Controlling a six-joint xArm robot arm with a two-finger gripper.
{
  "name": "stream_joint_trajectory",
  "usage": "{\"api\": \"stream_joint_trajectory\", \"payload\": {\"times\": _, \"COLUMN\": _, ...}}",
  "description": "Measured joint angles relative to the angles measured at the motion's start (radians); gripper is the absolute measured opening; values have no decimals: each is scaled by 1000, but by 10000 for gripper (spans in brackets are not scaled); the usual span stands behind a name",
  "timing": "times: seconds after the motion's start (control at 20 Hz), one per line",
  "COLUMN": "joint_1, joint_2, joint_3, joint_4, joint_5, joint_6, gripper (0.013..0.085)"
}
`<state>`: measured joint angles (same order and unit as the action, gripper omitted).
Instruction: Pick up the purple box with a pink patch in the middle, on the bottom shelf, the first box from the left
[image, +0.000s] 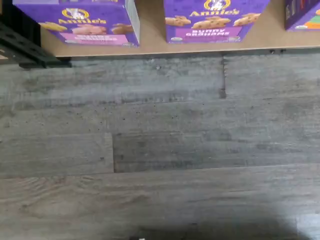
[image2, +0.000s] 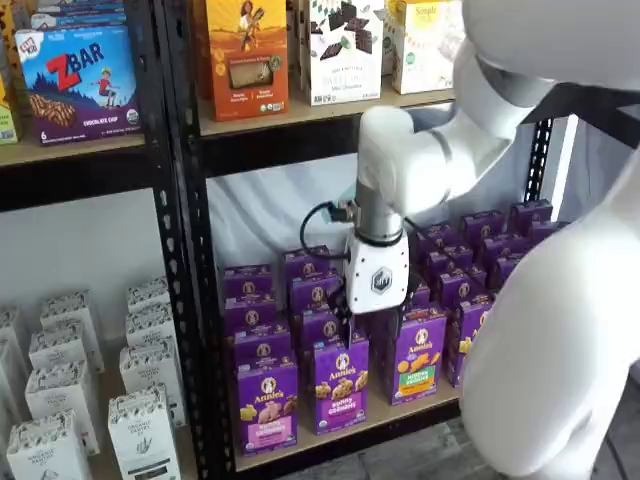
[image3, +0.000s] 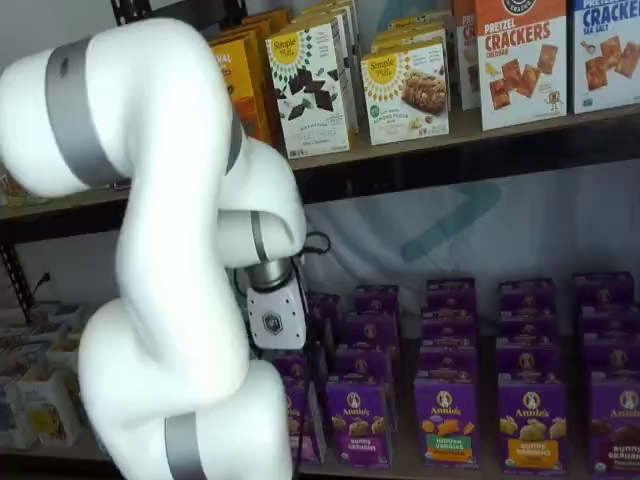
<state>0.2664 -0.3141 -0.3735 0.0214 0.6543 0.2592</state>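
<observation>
Purple box (image2: 267, 406) stood upright on the bottom shelf (image2: 350, 432); gripper (image2: 374, 322) out in front of the shelf, jaws probably spread

In the wrist view the purple box (image: 82, 22) at the bottom shelf's (image: 150, 42) left end is cut off above its logo; in a shelf view the arm (image3: 180, 250) hides it. The gripper's (image2: 375, 318) fingers are too dark against the cartons to tell their gap.
</observation>
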Motion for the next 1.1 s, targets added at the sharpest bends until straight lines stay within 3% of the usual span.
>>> {"api": "stream_joint_trajectory", "payload": {"times": 0.35, "joint_1": 21, "joint_2": 194, "joint_3": -27, "joint_4": 17, "joint_5": -128, "joint_6": 3, "gripper": 850}}
{"api": "stream_joint_trajectory", "payload": {"times": 0.65, "joint_1": 57, "joint_2": 343, "joint_3": -39, "joint_4": 127, "joint_5": -285, "joint_6": -69, "gripper": 850}}
{"api": "stream_joint_trajectory", "payload": {"times": 0.8, "joint_1": 72, "joint_2": 408, "joint_3": -54, "joint_4": 136, "joint_5": -326, "joint_6": -64, "gripper": 850}}
{"api": "stream_joint_trajectory", "payload": {"times": 0.95, "joint_1": 82, "joint_2": 470, "joint_3": -57, "joint_4": 87, "joint_5": -407, "joint_6": -12, "gripper": 850}}
{"api": "stream_joint_trajectory", "payload": {"times": 1.1, "joint_1": 89, "joint_2": 523, "joint_3": -79, "joint_4": 82, "joint_5": -432, "joint_6": -2, "gripper": 850}}
